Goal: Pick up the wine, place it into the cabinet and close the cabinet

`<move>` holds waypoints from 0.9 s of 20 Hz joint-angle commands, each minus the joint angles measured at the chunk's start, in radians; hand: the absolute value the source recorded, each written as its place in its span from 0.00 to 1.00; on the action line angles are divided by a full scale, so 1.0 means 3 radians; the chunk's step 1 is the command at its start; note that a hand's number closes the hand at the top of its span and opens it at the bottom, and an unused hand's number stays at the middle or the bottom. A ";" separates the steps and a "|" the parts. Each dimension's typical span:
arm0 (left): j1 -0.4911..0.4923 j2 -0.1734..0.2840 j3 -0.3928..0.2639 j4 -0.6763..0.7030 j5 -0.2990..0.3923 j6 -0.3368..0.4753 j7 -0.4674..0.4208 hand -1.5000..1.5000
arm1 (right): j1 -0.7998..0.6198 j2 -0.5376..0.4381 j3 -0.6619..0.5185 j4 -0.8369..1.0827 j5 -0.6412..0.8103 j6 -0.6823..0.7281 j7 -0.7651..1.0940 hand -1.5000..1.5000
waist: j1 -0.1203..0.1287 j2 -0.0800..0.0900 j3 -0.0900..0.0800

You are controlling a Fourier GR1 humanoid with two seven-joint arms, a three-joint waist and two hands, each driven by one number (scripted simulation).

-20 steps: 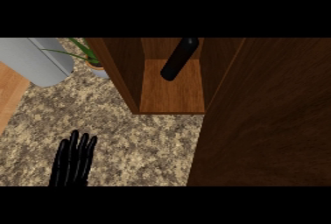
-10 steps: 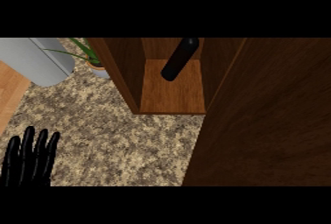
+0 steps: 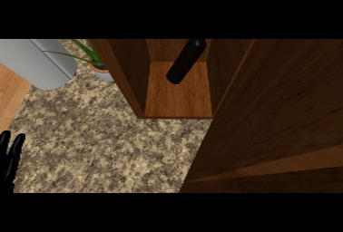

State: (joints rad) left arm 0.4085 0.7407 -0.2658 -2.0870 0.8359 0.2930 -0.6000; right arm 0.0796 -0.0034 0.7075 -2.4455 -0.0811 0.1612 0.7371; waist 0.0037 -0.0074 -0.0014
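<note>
wine [image 3: 183, 62] standing dark on the cabinet [image 3: 178, 97] shelf, door [image 3: 281, 113] swung partly across at right, left hand [image 3: 9, 154] at the lower left edge with fingers straight, speckled counter [image 3: 100, 145], grey appliance [image 3: 36, 61] and plant [image 3: 90, 54] behind

The speckled stone bench [image 3: 100, 145] fills the lower left. On it at twelve o'clock stands the wooden cabinet [image 3: 130, 77], whose shelf floor [image 3: 181, 97] carries the dark wine bottle [image 3: 184, 63], leaning. At ten o'clock sit a small potted plant [image 3: 94, 61] and a grey rounded appliance [image 3: 40, 63].
</note>
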 commanded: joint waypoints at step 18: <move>-0.0132 0.0090 0.0567 0.0214 0.0415 -0.0566 0.0402 0.00 | -0.1539 -0.0012 0.0979 0.0462 0.0892 -0.1806 0.0132 1.00 | 0.0027 0.0009 -0.0006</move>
State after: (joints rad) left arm 0.3889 0.7750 -0.1055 -2.0245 0.9378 0.1284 -0.5152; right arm -0.2295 -0.1500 0.8933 -2.3924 0.1411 -0.2987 0.7406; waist 0.0114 -0.0068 -0.0036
